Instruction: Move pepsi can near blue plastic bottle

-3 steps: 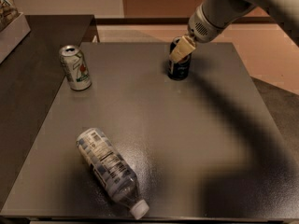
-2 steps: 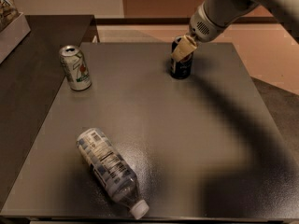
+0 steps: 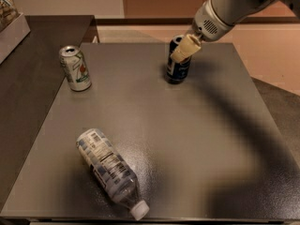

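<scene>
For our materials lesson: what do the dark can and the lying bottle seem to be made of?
The pepsi can: probably printed metal, slight sheen; the gripper is at its top. The blue plastic bottle: clear glossy plastic, see-through, white cap.

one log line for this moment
gripper at pepsi can, table back | bottle lying front left | white-green can upright, left | pepsi can far from bottle
</scene>
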Motion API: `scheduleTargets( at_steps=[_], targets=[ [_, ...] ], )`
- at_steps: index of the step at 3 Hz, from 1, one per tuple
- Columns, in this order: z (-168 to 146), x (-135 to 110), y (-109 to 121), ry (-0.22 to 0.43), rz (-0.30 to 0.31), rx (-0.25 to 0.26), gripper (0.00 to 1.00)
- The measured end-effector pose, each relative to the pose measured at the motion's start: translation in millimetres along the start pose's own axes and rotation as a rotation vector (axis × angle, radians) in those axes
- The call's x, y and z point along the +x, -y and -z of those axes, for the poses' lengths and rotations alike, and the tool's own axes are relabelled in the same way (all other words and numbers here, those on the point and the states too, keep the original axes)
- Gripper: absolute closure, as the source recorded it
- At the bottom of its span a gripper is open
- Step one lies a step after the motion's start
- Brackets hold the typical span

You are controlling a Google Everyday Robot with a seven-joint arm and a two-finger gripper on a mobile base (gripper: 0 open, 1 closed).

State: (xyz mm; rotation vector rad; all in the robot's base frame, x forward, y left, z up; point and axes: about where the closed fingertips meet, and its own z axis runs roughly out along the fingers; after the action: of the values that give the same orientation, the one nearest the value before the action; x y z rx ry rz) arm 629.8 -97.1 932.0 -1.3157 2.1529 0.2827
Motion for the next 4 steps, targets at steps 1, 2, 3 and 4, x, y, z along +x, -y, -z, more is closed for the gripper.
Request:
scheduleTargets(
  at_steps=[1, 2, 3, 4],
  targets=[
    [18.6, -4.2, -34.7, 0.056, 0.089, -0.062, 1.00],
    [31.9, -4.8, -77.2, 0.080, 0.190, -0.136, 1.00],
    [34.9, 0.7, -115.0, 0.074, 0.276, -0.206, 1.00],
    [33.8, 11.5, -145.6, 0.052, 0.338, -0.273, 1.00]
  ],
)
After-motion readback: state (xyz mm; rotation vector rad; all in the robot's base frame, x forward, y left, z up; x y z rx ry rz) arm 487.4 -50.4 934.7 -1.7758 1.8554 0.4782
